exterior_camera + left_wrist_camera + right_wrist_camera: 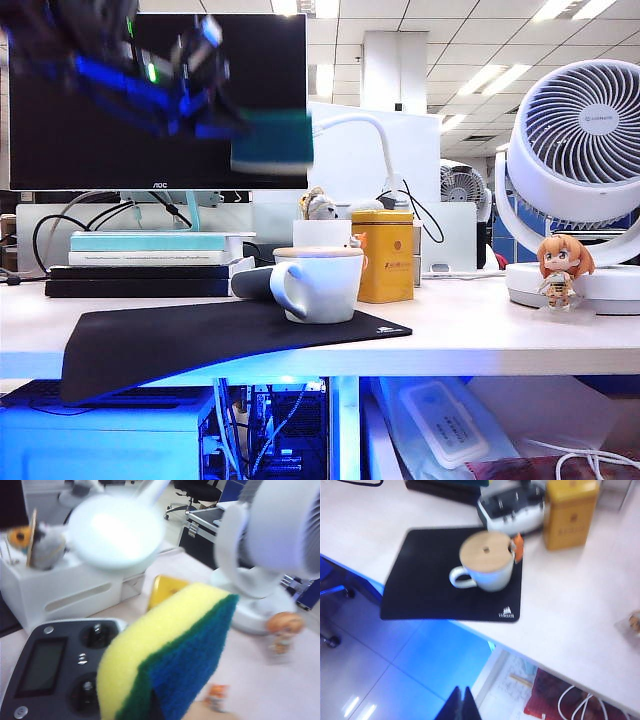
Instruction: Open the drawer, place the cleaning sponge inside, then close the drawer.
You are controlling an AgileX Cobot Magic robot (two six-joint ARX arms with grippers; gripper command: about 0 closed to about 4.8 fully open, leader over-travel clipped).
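We see the left claw (225, 120) high up in the air, in front of the dark screen (80, 130). It is blurry in the outside view. It is pinched tight on the cleaning sponge (170, 652), which it holds up over the desk (480, 330). In the left wrist view the sponge fills much of the picture. Its yellow foam side faces one way and its dark green rough side faces the other. In the outside view the sponge shows as a teal block with a pale strip under it (272, 145).

Around the sponge, in the left wrist view, we see a dark box with round buttons (55, 670), a white lamp head (117, 530), a white fan (270, 545) and a little doll (282, 632), all blurry.

The right claw (461, 705) is out past the front edge of the desk, held well up. Its two dark fingers are pressed together with nothing between them.

On the desk lies a black mat (200, 340). A white mug (318, 283) with a wooden lid stands on the mat. A yellow tin (385, 255) stands just behind the mug. Books (150, 262) are stacked under the screen.

We cannot pick out the drawer for sure. Under the desk we see blue light, a computer case (100, 435) and some wires.
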